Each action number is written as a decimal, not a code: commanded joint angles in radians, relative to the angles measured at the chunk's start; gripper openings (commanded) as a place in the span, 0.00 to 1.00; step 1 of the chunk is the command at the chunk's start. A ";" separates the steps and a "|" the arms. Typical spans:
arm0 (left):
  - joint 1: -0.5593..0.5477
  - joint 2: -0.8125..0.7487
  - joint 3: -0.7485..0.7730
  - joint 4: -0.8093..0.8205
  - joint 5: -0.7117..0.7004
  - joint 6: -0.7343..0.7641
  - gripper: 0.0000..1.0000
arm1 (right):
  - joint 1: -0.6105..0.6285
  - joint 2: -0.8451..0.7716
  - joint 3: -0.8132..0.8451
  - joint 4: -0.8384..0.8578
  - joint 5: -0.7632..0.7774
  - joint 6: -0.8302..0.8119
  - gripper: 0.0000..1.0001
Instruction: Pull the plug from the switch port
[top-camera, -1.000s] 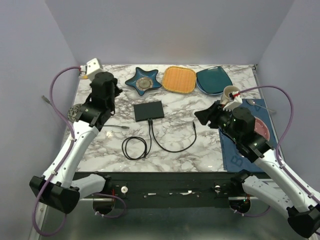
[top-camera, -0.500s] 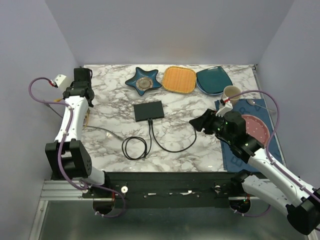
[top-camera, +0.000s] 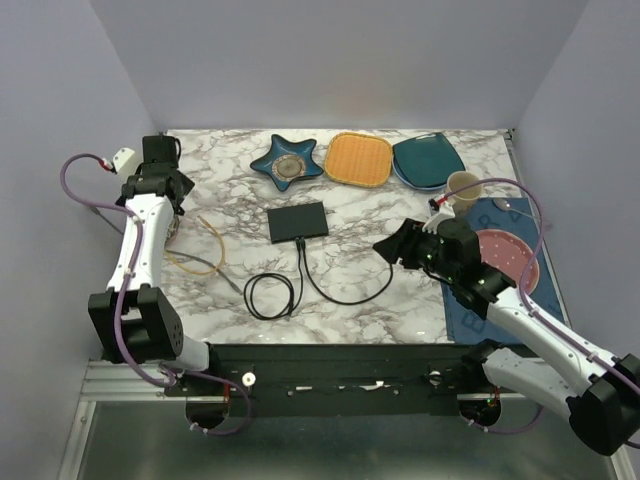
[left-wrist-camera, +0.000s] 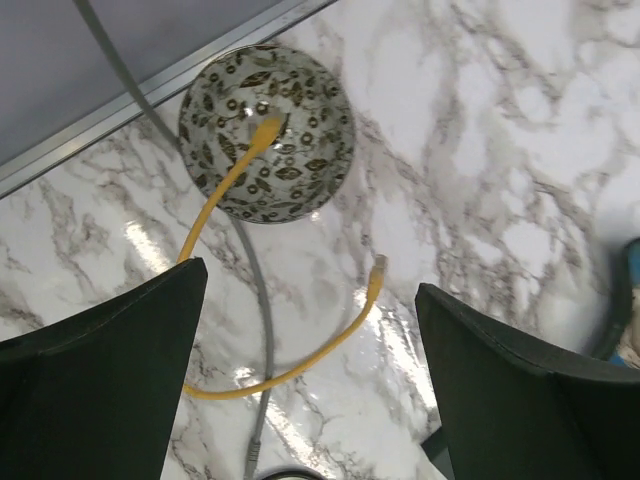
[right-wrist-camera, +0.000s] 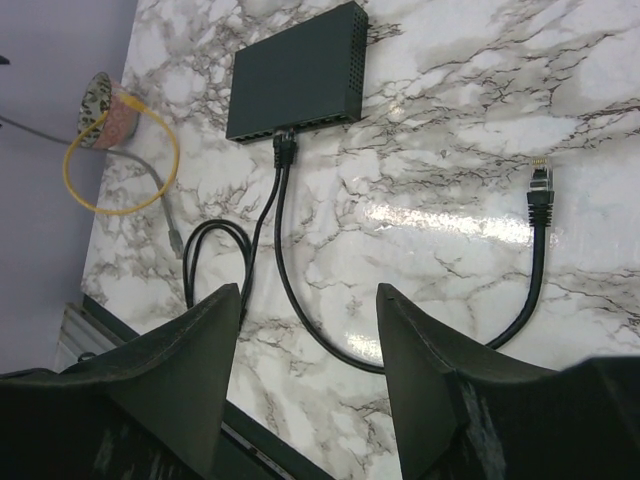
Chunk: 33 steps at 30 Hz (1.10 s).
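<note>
Right wrist view puts the right end effector (right-wrist-camera: 308, 300), spread wide and empty, nearer than the left arm (top-camera: 140, 235): ahead and slightly left, the plug (right-wrist-camera: 283, 146) points back toward it from the near long edge of the switch (right-wrist-camera: 296, 70), flat on the surface (right-wrist-camera: 450, 130).

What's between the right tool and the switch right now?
Only marble and the black cable, running from its plug in the switch toward the right tool. Right wrist view shows it.

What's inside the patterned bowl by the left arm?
One plug end of the yellow cable lies in the patterned bowl; the rest trails out over the rim. Nothing else shows inside. The spot under the plug is covered.
</note>
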 joint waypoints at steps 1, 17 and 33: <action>-0.108 -0.145 -0.038 0.108 0.103 0.013 0.99 | 0.004 0.039 0.030 0.049 -0.029 -0.020 0.65; -0.404 -0.189 -0.477 0.562 0.388 -0.050 0.89 | 0.008 0.389 0.223 0.069 -0.115 -0.052 0.63; -0.323 0.104 -0.350 0.464 0.335 -0.178 0.00 | -0.042 0.896 0.566 0.094 -0.096 0.084 0.08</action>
